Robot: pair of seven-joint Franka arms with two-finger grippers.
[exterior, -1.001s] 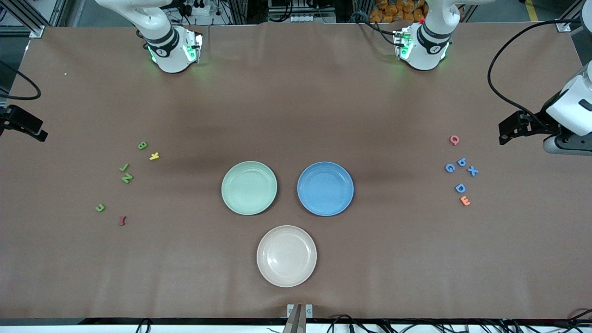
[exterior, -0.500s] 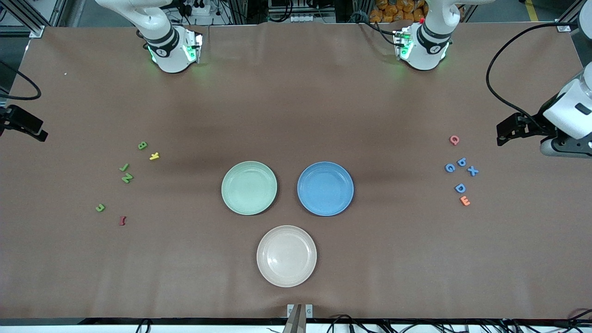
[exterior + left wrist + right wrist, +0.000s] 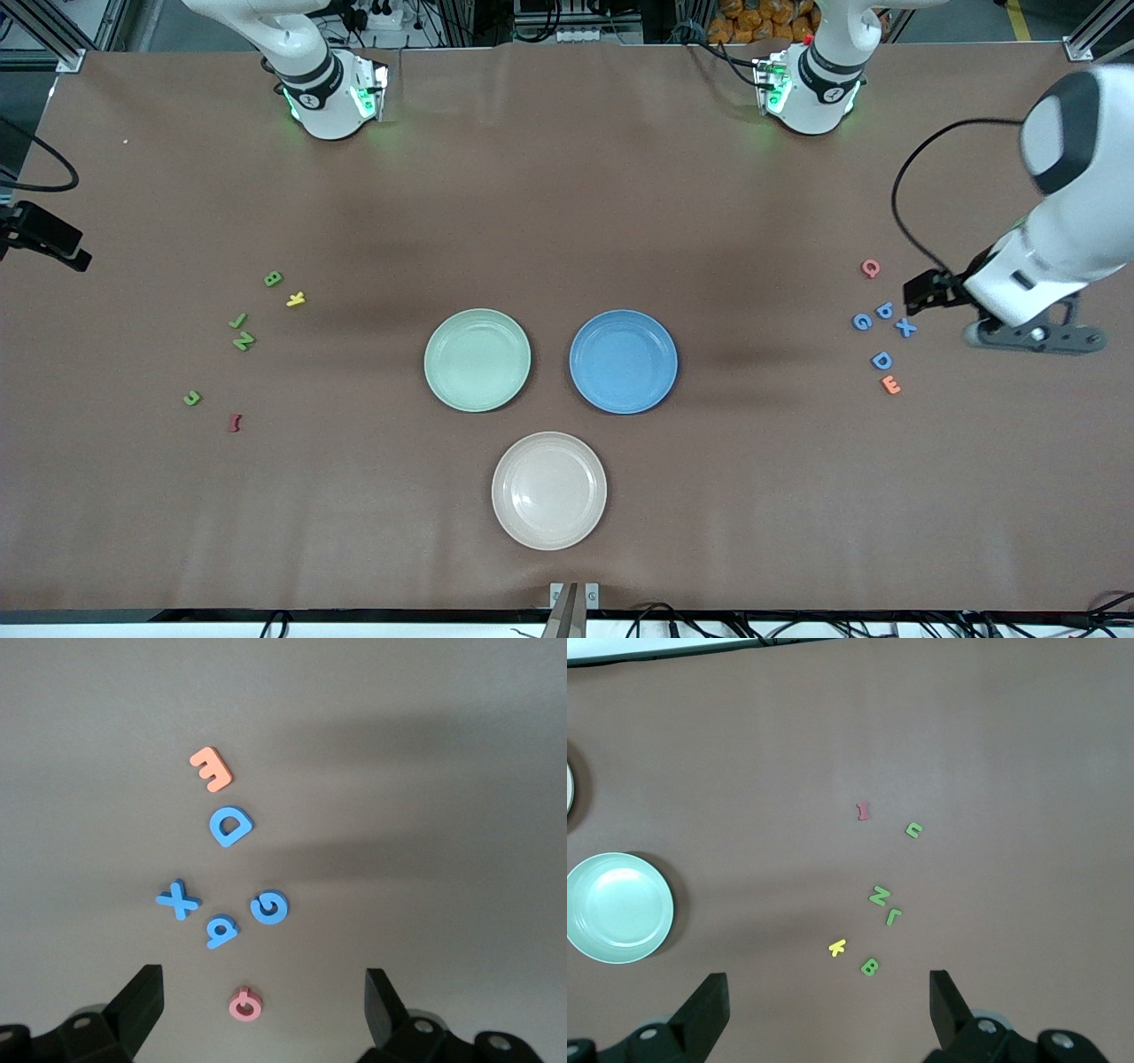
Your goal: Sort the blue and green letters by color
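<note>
Reach step — left gripper (image 3: 261,992) spread over blue letters (image 3: 230,826); right gripper (image 3: 828,997) spread, waiting. Next — descend, pinch one.

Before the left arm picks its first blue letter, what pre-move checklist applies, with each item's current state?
1. Left pincer open: ok.
2. Left pincer over the blue letters at the left arm's end: ok.
3. Blue plate ready, nothing in it: ok.
4. Pink Q and orange E lie apart from the blue letters: ok.
5. Right pincer open, waiting above the green letters: ok.
</note>
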